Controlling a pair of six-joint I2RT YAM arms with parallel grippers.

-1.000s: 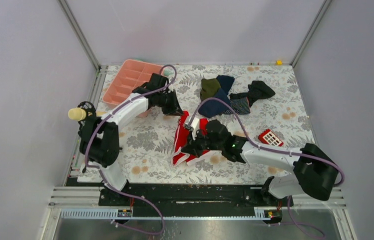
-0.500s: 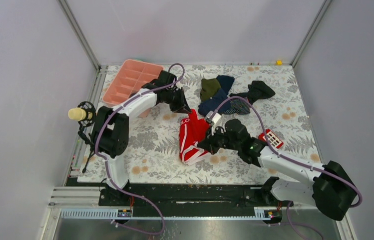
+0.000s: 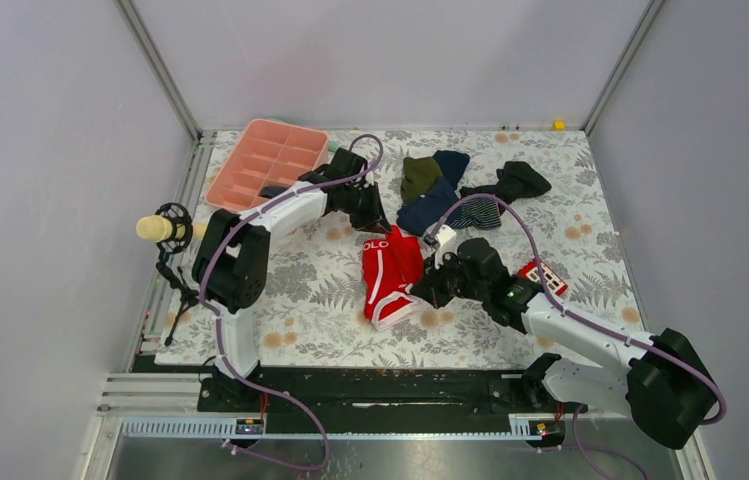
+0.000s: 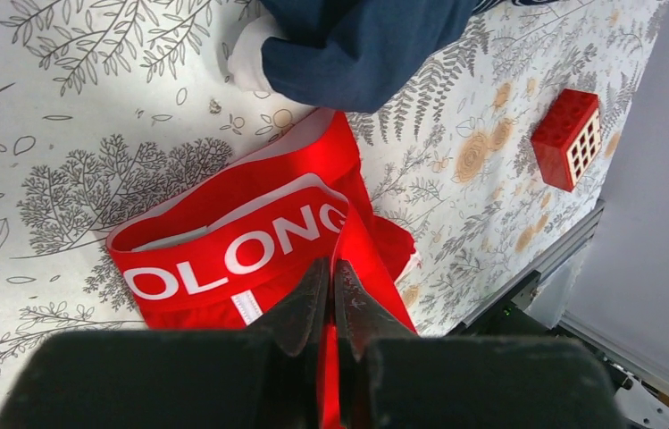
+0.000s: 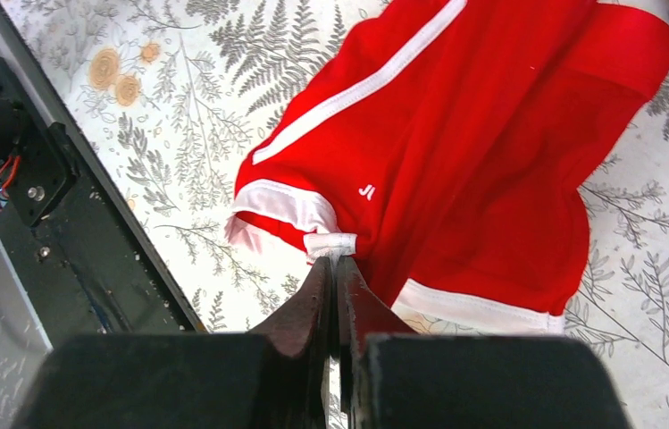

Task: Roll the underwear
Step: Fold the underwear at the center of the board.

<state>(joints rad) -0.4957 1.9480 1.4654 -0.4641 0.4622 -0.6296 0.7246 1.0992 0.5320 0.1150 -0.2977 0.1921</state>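
The red underwear (image 3: 390, 275) lies crumpled on the floral table mat, its white-lettered waistband toward the back. My left gripper (image 3: 375, 224) is shut on a fold of red cloth at the waistband, as the left wrist view (image 4: 331, 271) shows, with the underwear's lettered band (image 4: 241, 241) just beyond the tips. My right gripper (image 3: 430, 292) is shut on the white trim at the underwear's near right edge. In the right wrist view (image 5: 336, 262) the tips pinch a white tab of the underwear (image 5: 491, 134).
A pink divided tray (image 3: 265, 160) stands at the back left. Olive (image 3: 418, 175), navy (image 3: 435, 205), striped (image 3: 481, 211) and black (image 3: 515, 182) garments lie at the back. A small red box (image 3: 542, 275) sits right of my right gripper. The black front rail (image 5: 54, 206) is close.
Both grippers have moved a little to the right, shifting the underwear only slightly on the mat. The cloth now lies more bunched.
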